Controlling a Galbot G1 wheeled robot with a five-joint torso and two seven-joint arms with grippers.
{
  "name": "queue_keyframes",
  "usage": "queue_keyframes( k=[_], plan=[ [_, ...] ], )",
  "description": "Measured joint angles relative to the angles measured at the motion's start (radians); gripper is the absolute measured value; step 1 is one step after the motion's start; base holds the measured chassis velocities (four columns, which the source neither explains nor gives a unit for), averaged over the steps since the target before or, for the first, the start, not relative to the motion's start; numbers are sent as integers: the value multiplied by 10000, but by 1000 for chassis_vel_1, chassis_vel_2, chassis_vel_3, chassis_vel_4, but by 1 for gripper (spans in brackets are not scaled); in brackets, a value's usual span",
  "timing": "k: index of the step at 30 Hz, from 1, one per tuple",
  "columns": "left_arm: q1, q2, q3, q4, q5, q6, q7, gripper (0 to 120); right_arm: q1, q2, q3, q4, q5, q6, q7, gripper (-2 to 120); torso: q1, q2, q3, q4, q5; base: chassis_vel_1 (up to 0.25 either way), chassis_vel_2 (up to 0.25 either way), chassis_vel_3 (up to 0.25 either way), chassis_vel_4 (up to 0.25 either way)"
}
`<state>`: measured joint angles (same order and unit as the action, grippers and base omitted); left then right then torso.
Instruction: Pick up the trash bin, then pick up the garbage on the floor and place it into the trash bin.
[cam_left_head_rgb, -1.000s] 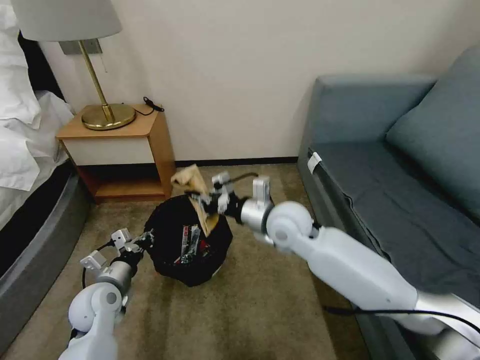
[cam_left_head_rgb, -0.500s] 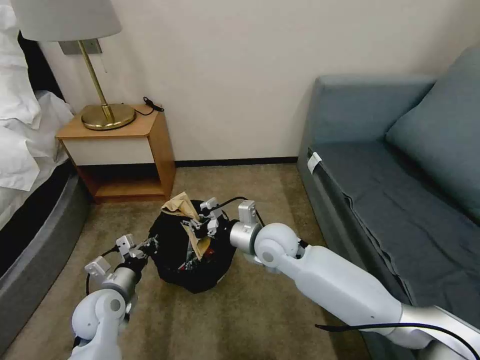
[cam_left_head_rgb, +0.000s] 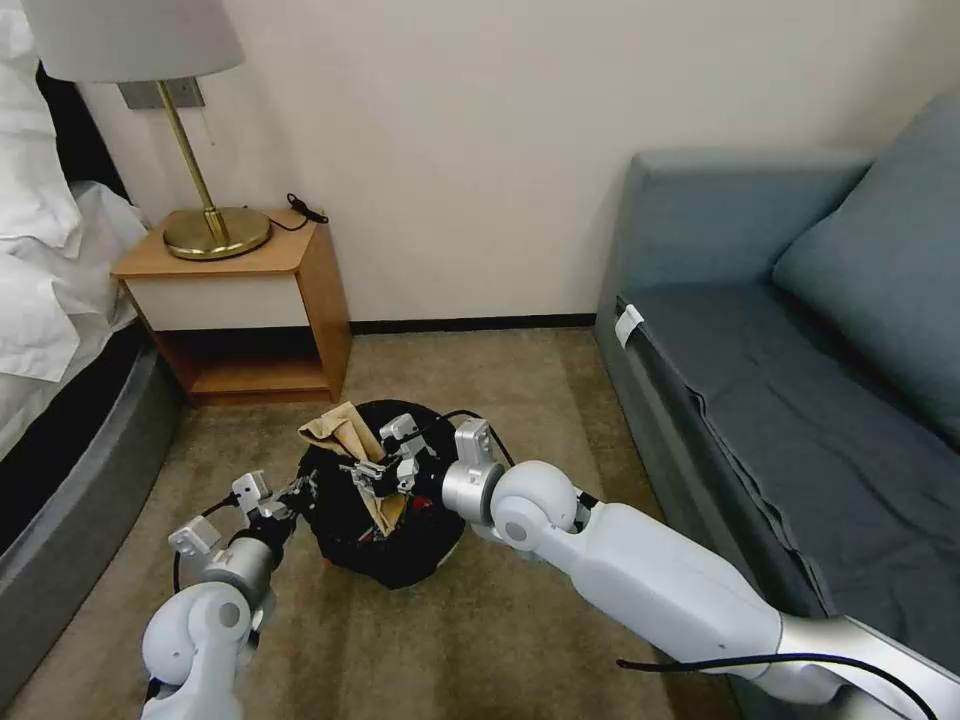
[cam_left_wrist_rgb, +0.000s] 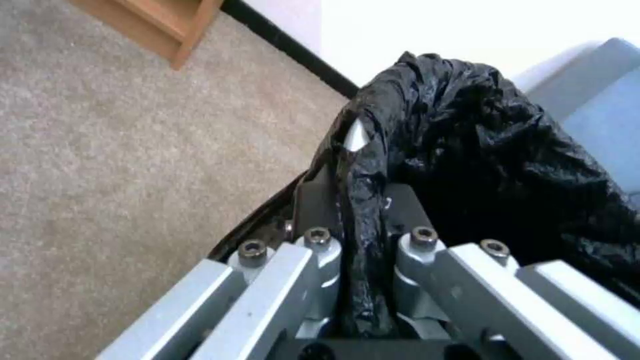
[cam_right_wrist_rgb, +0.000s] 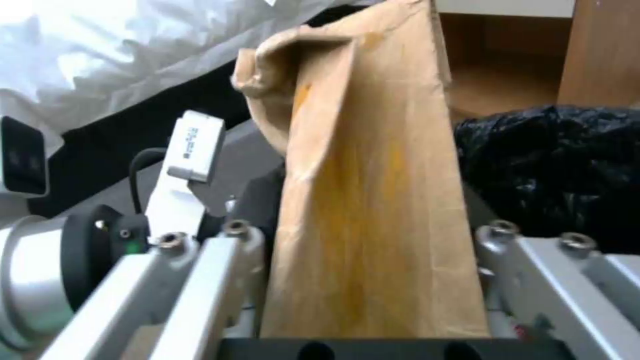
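Head view, read from our left to our right: a bed with white bedding runs down the left edge, and beside it against the wall stands a wooden nightstand carrying a brass lamp. Low in the frame, our left gripper reaches forward over the carpet and is clamped on the left rim of the trash bin, a small round bin lined with a crinkly black bag, with a sliver of white base at its lower right. In the left wrist view the two fingers pinch a fold of the black liner between them, with the trash bin bulging beyond. Just right of that, our right gripper sits over the bin's open mouth, opening to release a tan-brown paper wrapper. The wrapper's top sticks up and to the left past the bin's rim, while its lower end hangs down inside the opening. In the right wrist view the wrapper stands flat between the gripper's two sides, with the black liner near it. Our right arm stretches back toward the lower right. At far right a blue-grey sofa stands against the wall.
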<state>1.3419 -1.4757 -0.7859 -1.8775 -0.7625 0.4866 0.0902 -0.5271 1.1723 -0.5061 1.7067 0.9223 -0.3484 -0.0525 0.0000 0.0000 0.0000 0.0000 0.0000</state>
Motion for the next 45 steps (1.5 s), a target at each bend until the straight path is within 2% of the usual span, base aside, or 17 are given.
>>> queue_keyframes(
  k=[2,4,6,8,11,16,22,24,32,39,45],
  plan=[
    [9,-12,0,-5,-4,3,-8,5,-14,13,17,-37,-72,9,6,56,0,0,0,1,0,0,0,0,0],
    [10,-14,0,-5,-5,5,-9,5,-15,15,18,-54,-101,17,5,57,0,0,0,0,0,0,0,0,0],
    [13,-16,-1,-16,-18,9,-11,5,-27,72,32,-156,-171,56,-2,69,0,0,0,-1,0,0,0,0,0],
    [14,-16,-2,-21,-30,16,-12,5,-36,112,47,-205,-201,73,-12,73,0,0,0,0,0,0,0,0,0],
    [18,-5,-43,-27,-66,29,-35,5,-78,257,179,-331,-296,123,-38,88,0,0,0,1,0,0,0,0,0],
    [-6,32,-145,47,-124,30,-64,5,-93,165,564,-188,-361,209,0,99,0,0,0,1,0,0,0,0,0],
    [-46,74,-250,133,-165,29,-74,5,-230,-250,1181,154,-655,386,2,100,0,0,0,1,1,0,0,0,0],
    [-72,107,-288,250,-190,23,-75,5,-452,-709,1749,594,-852,450,104,100,0,0,1,-1,1,0,0,0,0],
    [-107,134,-249,574,-163,6,-192,5,-1445,-1673,3088,1763,-1252,517,190,100,0,0,1,-1,2,0,0,0,0],
    [-82,83,-166,798,-71,35,-508,5,-2330,-2080,3998,2309,-1637,644,23,100,0,1,0,0,3,0,0,0,0],
    [-85,64,-135,1153,143,6,-653,5,-2917,-2136,4446,2599,-1926,760,-69,100,0,0,1,0,1,0,0,0,0]
  ],
)
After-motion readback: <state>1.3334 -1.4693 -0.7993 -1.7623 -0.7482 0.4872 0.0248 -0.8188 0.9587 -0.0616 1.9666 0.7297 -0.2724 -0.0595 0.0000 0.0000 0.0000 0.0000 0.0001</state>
